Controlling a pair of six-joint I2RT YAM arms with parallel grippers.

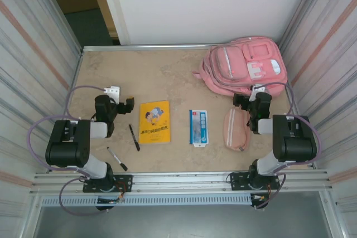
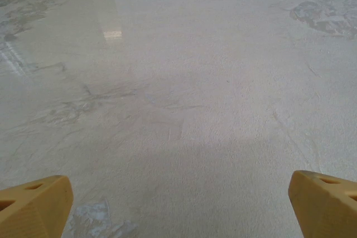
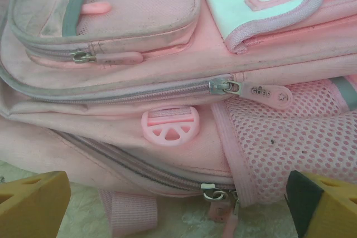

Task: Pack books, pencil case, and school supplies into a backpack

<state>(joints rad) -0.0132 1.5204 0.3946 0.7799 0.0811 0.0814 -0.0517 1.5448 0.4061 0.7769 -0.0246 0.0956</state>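
The pink backpack (image 1: 245, 68) lies flat at the back right, its zips shut. Just short of its near edge my right gripper (image 1: 249, 94) stands open; the right wrist view has the backpack (image 3: 139, 76) and a zip pull (image 3: 223, 194) ahead of my right gripper (image 3: 178, 207), with nothing between the yellow fingertips (image 3: 30, 202). A pale-pink pencil case (image 1: 236, 129) lies beside the right arm. In the middle lie the yellow book (image 1: 154, 122) and a blue-and-white packet (image 1: 198, 127). A black pen and a whitish one with a black end lie by the left arm. My left gripper (image 1: 121, 97) (image 2: 179, 207) stands open over bare table (image 2: 178, 82).
Corrugated metal walls (image 1: 33, 54) close in the table on the left and right, and a white wall stands behind it. A metal rail (image 1: 178, 181) runs along the near edge between the arm bases. Bare beige tabletop (image 1: 156, 76) stretches across the back left.
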